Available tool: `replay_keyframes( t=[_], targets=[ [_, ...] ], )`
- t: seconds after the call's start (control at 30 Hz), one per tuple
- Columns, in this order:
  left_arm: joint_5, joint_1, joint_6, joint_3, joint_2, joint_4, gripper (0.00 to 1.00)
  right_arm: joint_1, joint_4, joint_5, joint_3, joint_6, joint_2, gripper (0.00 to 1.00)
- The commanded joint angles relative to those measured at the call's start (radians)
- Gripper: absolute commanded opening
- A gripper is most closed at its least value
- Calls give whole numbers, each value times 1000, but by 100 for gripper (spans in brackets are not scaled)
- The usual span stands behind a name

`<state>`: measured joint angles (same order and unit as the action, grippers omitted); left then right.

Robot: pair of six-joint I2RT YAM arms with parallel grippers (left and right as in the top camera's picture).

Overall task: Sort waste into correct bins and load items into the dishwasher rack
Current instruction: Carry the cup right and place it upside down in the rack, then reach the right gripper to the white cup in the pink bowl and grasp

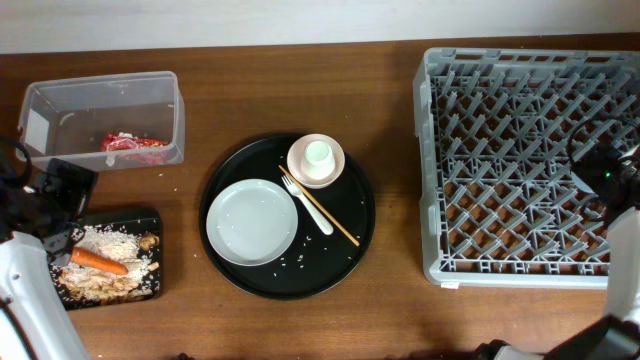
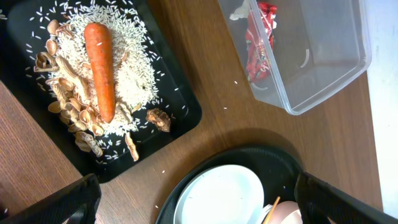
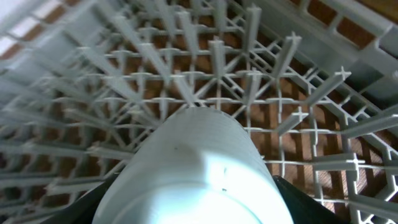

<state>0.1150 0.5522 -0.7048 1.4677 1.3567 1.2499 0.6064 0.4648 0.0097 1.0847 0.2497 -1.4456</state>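
A round black tray point(image 1: 345, 190) with a low raised rim and a glossy floor sits on a dark brown wooden tabletop point(image 1: 300, 90), whose grain runs left to right in the overhead view. Beyond the tray, along the tabletop's far edge, runs a pale off-white strip point(image 1: 300, 20); whether it is wall or floor cannot be told. Well to the right of the tray, toward the near edge, a small white scrap point(image 1: 450, 286) lies flat on the wood. In the left wrist view, an arc of the tray's rim point(image 2: 273, 167) shows at the bottom, with bare tabletop point(image 2: 211, 74) above it and the same pale surface point(image 2: 382, 93) up the right side.
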Motion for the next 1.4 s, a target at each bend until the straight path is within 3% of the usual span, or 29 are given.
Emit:
replay_keyframes(
  t=[0.0,0.07,0.17,0.37,0.43,0.5,0.57,0.6,0.67,0.97,1.13,1.37],
  targets=[
    [-8,5,-13,0,-3,1,99,10,-9,14,21,-10,-59,71],
    [-8,5,-13,0,-3,1,99,-1,-7,10,21,-10,-87,83],
    [-8,5,-13,0,-3,1,99,-16,11,-6,34,-9,-81,93],
    [-8,5,-13,0,-3,1,99,-53,211,-121,199,-9,-71,99],
    [-8,5,-13,0,-3,1,99,-73,291,-299,277,-10,-66,99],
    [-8,5,-13,0,-3,1,99,-100,325,-622,333,-10,-62,99],
    [-8,5,-13,0,-3,1,99,-156,271,-943,338,-53,-63,99],
    [-8,5,-13,0,-3,1,99,-201,252,-1009,338,-91,-63,99],
    [-8,5,-13,0,-3,1,99,-327,243,-917,338,-96,-64,99],
    [-8,5,-13,0,-3,1,99,-1000,161,-65,338,-53,-234,99],
    [-8,5,-13,0,-3,1,99,-1143,59,48,338,-41,-393,99],
    [-8,5,-13,0,-3,1,99,-1189,-44,55,338,-31,-512,99]
  ],
)
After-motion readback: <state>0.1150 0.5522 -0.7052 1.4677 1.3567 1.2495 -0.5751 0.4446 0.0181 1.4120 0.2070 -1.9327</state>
